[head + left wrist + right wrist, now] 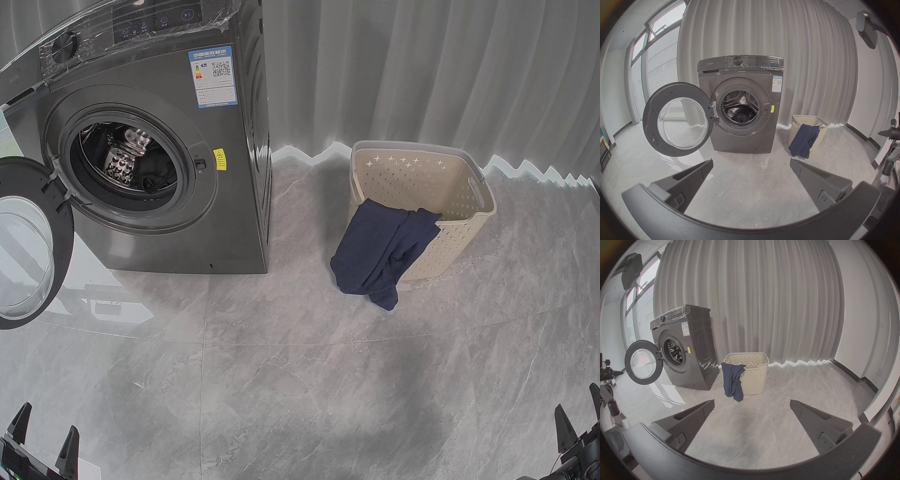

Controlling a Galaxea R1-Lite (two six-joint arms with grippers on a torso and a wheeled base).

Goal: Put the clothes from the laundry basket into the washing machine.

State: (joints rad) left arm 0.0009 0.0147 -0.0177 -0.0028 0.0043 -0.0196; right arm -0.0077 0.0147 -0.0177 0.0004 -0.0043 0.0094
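Note:
A beige laundry basket (456, 187) (815, 120) (756, 374) stands on the floor to the right of a grey washing machine (187, 206) (756, 109) (700, 343). A dark blue garment (381, 250) (803, 140) (732, 380) hangs over the basket's front rim down to the floor. The machine's round door (25, 244) (678, 118) (642, 362) is swung wide open, and dark cloth lies inside the drum (134, 162) (740, 107). My left gripper (44, 431) (751, 165) is open low at the near left, far from the machine. At the near right my right gripper (578, 409) (751, 405) is also open and holds nothing.
Grey tiled floor (300, 375) stretches wide between me and both the machine and the basket. A pale curtain (437, 69) hangs along the back wall. The open door juts out to the left of the machine. In each wrist view my other arm shows off to the side.

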